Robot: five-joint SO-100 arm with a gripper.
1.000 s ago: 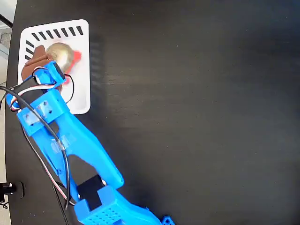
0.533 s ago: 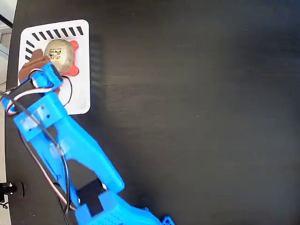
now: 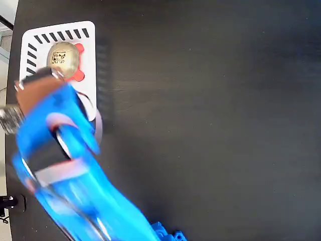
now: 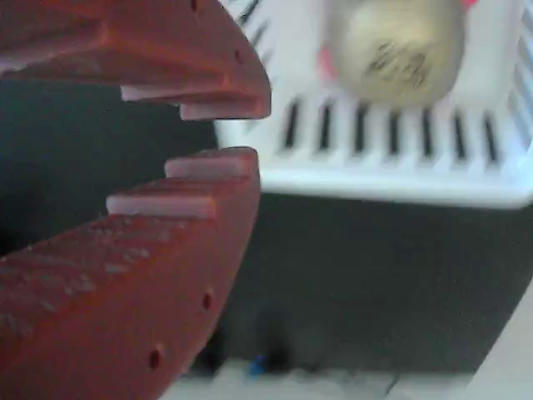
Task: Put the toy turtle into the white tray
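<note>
The toy turtle [image 3: 63, 56] lies in the upper part of the white tray [image 3: 88, 47], its grey-beige shell up and its red-orange legs showing at the right. In the wrist view the toy turtle [image 4: 396, 48] sits behind the slotted edge of the white tray [image 4: 375, 179]. My gripper [image 3: 50, 78] is just below the turtle in the fixed view, blurred by motion. Seen from the wrist, the gripper [image 4: 246, 133] holds nothing; its red-brown jaws stand a narrow gap apart, outside the tray's edge.
The black table [image 3: 210, 120] stretches to the right of the tray. My blue arm [image 3: 65, 165] runs up the left side from the bottom edge and covers the tray's lower part. The table's left edge is close to the tray.
The gripper has let go of the turtle and pulled back down and away from it. The arm is swinging fast and is blurred. The turtle stays in the tray.
</note>
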